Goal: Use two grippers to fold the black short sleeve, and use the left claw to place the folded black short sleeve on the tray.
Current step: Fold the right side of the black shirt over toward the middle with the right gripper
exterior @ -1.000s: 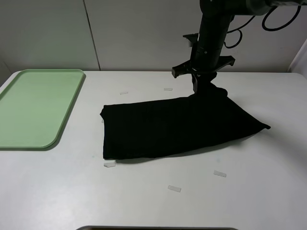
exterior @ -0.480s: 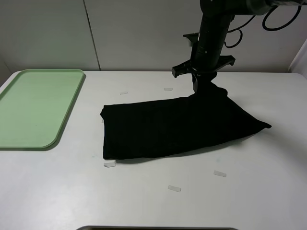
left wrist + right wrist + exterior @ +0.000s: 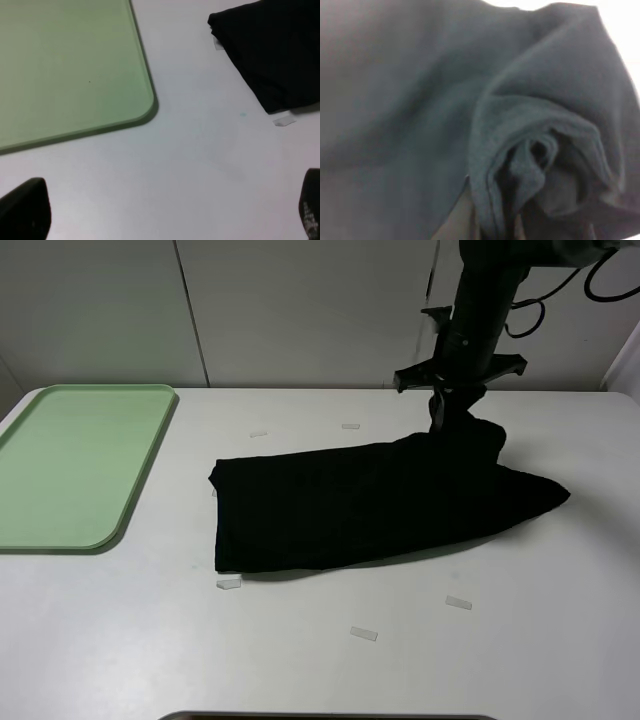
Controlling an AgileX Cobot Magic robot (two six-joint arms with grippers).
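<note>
Left claw [image 3: 168,207] hangs spread wide and empty over bare table [image 3: 300,660] by the tray [image 3: 70,465] corner, black short sleeve [image 3: 360,505] lies folded mid-table right of the tray, its far right corner bunched and raised in the right claw [image 3: 447,420], clamped tight on it.

No words, numbers, brands or signs are showing clearly enough to read in any view. The black short sleeve [image 3: 370,505] is showing only plain dark cloth, and the small pale strips [image 3: 229,583] lying on the table [image 3: 320,670] are too small to make out.
</note>
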